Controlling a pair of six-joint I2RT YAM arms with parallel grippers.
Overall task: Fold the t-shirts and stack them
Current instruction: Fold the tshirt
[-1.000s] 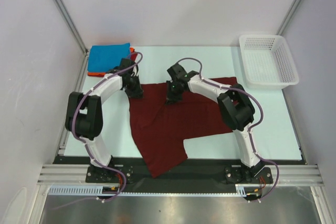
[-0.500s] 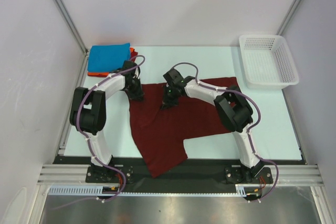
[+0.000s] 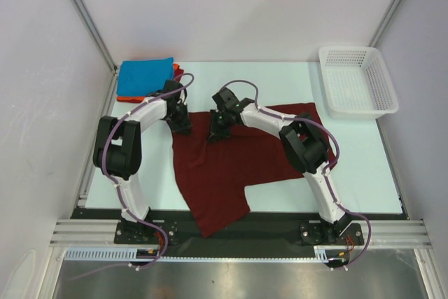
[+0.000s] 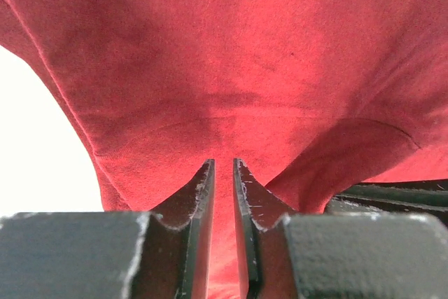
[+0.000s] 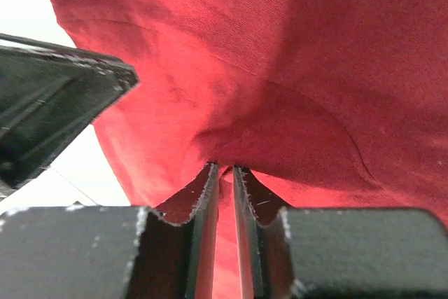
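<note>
Right gripper [image 3: 214,134] has been shifted left along the far edge of the maroon t-shirt [image 3: 231,166], toward the left gripper [image 3: 183,128]. Cloth is seen under both. The shirt lies spread on the table [image 3: 280,82], so a fold is likely next.

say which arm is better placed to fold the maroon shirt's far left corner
Probably left: the left gripper is over the maroon t-shirt near that corner; the right gripper sits further along the edge.

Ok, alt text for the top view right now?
The left gripper and right gripper are down near the far edge of a maroon shirt spread on the table. A blue shirt lies on an orange shirt far left; a basket stands far right.
</note>
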